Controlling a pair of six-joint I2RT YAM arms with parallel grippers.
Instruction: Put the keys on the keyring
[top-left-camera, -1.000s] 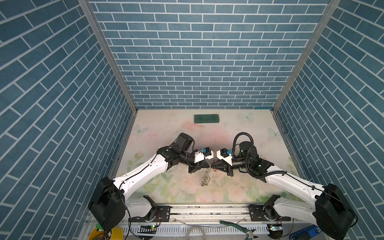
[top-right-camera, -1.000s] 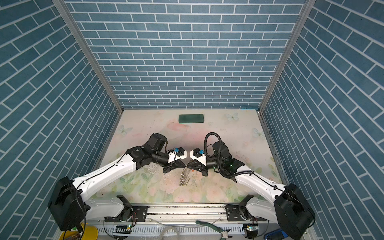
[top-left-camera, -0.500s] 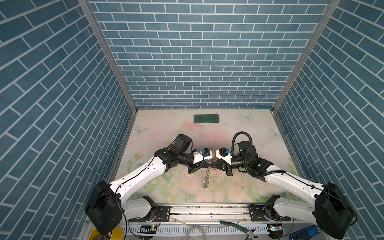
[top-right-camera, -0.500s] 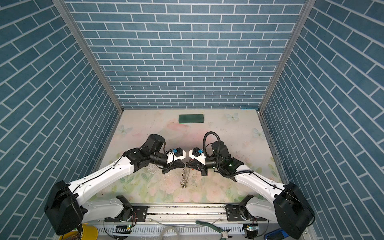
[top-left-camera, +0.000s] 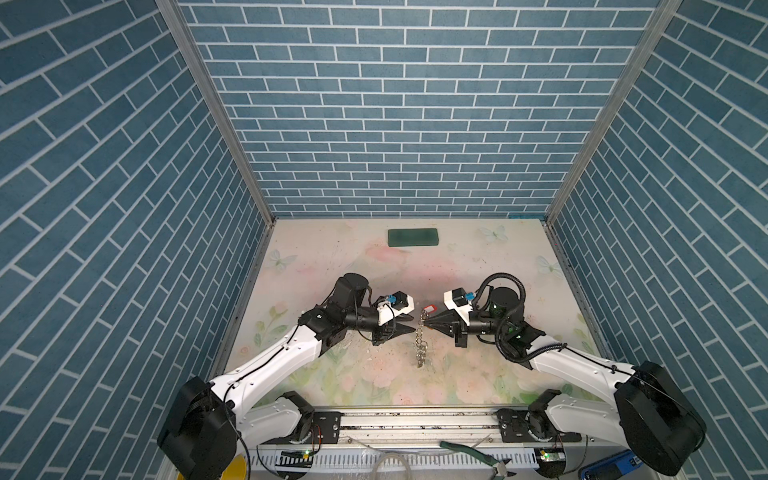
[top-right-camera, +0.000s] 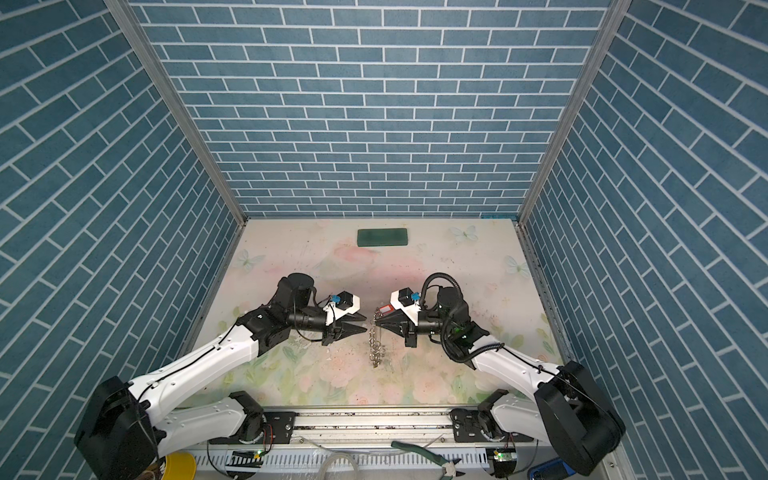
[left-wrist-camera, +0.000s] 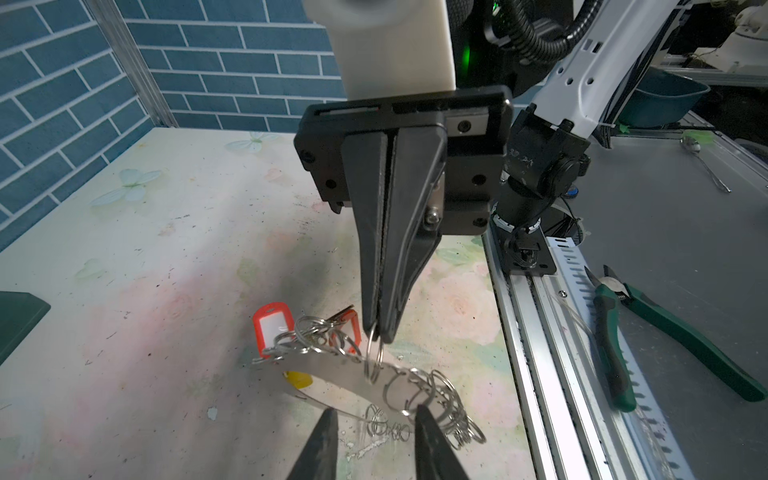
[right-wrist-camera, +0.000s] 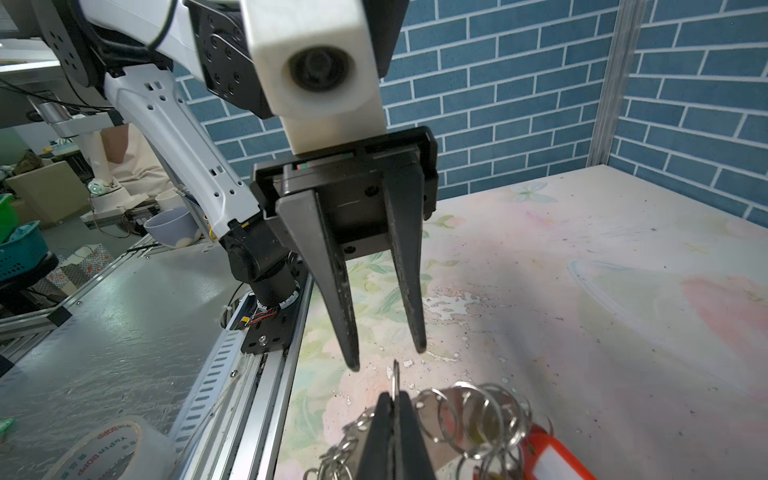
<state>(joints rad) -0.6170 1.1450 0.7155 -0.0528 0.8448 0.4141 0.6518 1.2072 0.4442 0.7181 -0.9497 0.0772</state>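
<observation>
Horizontally opposed, right pincer (top-left-camera: 428, 327) pinching keyring (top-left-camera: 420, 351), left pincer (top-left-camera: 412, 325) parted nearby.

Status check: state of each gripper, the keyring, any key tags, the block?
keyring: hanging from the right gripper
right gripper: shut on one of its small rings
left gripper: open, empty
red key tag: bunched among the keyring's rings
green block: lying flat, far side of table

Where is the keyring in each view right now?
Top view: the keyring dangles from the right gripper, mid-table between the arms.
Top view: same place.
Left wrist: the keyring sits under the right gripper's shut tips.
Right wrist: the keyring lies alongside that gripper's tips, facing the left gripper.
Shared landmark: the red tag beside the rings.
</observation>
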